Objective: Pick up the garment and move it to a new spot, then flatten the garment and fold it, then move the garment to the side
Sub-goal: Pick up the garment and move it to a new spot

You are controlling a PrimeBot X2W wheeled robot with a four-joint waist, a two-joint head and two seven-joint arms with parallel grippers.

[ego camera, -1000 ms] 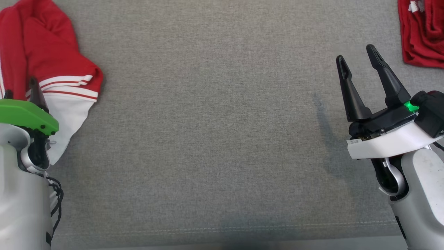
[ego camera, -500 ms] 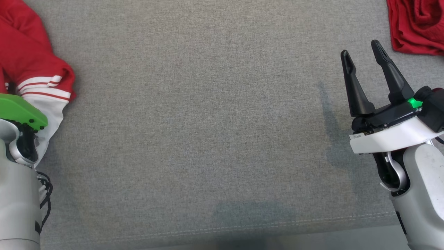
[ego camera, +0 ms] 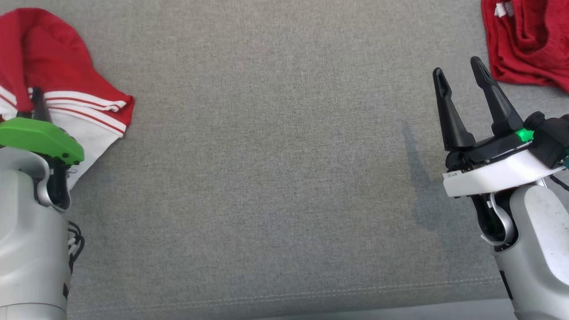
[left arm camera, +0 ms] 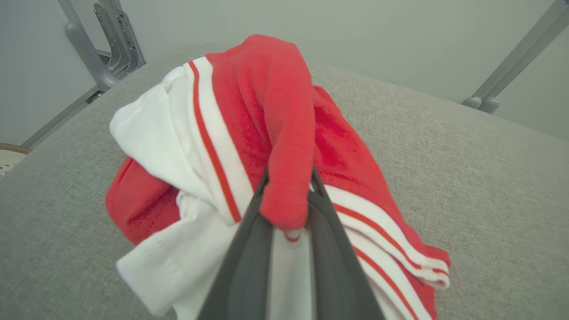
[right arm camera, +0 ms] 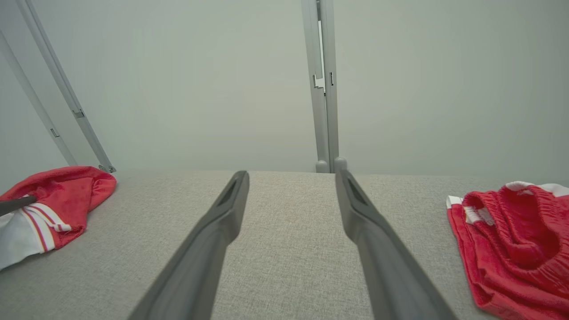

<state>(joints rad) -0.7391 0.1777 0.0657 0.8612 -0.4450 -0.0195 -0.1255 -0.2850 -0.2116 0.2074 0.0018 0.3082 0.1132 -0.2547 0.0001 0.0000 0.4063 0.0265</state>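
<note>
Head view: the garment (ego camera: 66, 66), red with white bands, lay bunched at 10 o'clock on the grey worktop (ego camera: 275, 155). The left jaws were mostly hidden behind a green cover (ego camera: 40, 138). One dark finger (ego camera: 38, 104) stood against the cloth, and from here I could not tell what they held. The right jaws, at 3 o'clock, were spread and empty above bare worktop. A second red cloth (ego camera: 524, 44) sat at 2 o'clock, apart from them.

Left wrist view: the left jaws were clenched on a narrow red fold of the garment (left arm camera: 249, 146) near the centre. The rest of it was heaped beyond them toward 12 o'clock, with a white panel trailing to 8 o'clock and a striped hem to 4 o'clock on the worktop.

Right wrist view: the right jaws were released with nothing between them, pointing over the worktop. The garment (right arm camera: 66, 195) showed at 9 o'clock and the second cloth (right arm camera: 511, 235) at 4 o'clock.

I judged the step in hand to be the first one, the pick-up, with the grasp made but the carry not yet begun. The next move called for a lift high enough to raise the trailing cloth. The garment would then need carrying toward the bare middle of the worktop. Since only a thin fold was pinched, the grip would need to stay firm.
</note>
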